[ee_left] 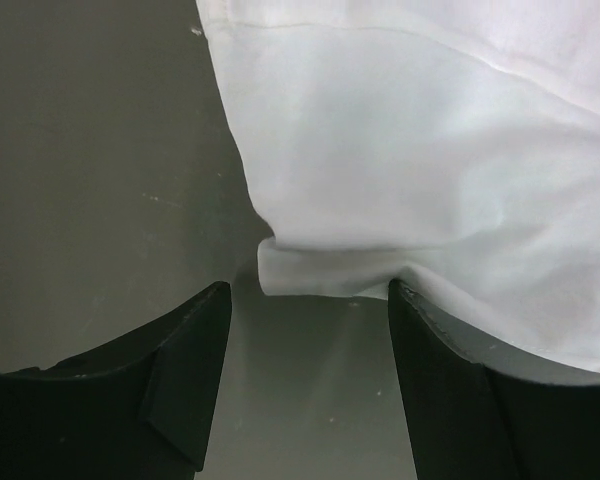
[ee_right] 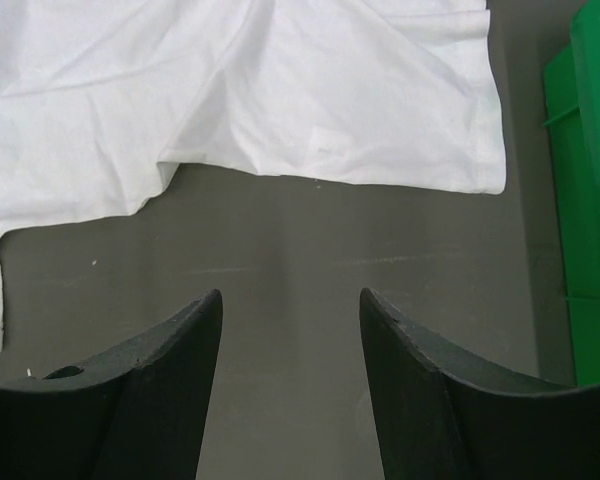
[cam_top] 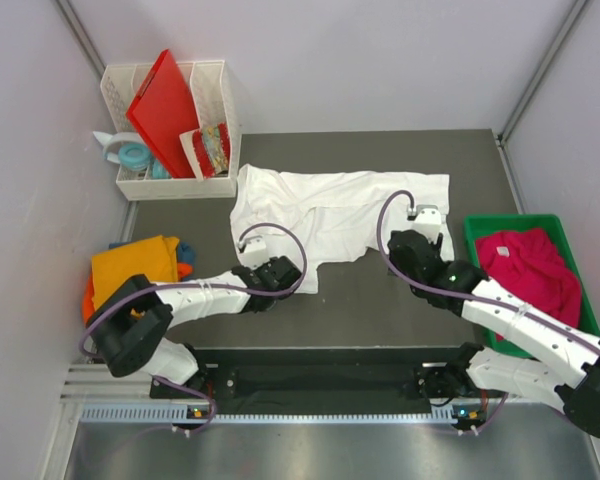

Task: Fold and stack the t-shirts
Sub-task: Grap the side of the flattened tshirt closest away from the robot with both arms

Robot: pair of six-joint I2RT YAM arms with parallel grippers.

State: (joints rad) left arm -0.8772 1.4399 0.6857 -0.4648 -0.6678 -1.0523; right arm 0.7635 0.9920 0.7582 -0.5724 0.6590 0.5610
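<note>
A white t-shirt (cam_top: 330, 205) lies spread, rumpled, on the dark table (cam_top: 380, 310). My left gripper (cam_top: 270, 272) is open over the shirt's near left corner. In the left wrist view the gripper (ee_left: 310, 295) has the folded corner of the shirt (ee_left: 430, 150) just between its fingertips; the right finger (ee_left: 450, 350) touches the cloth. My right gripper (cam_top: 417, 245) is open and empty near the shirt's right end. In the right wrist view it (ee_right: 290, 295) hangs over bare table just short of the shirt's edge (ee_right: 280, 90). A magenta t-shirt (cam_top: 530, 265) lies in the green bin. An orange t-shirt (cam_top: 130, 265) lies over a blue one (cam_top: 185, 250) at the left.
The green bin (cam_top: 475, 225) stands at the right edge, also seen in the right wrist view (ee_right: 590, 200). A white basket (cam_top: 225, 110) at the back left holds a rigid red board (cam_top: 165, 105) and small items.
</note>
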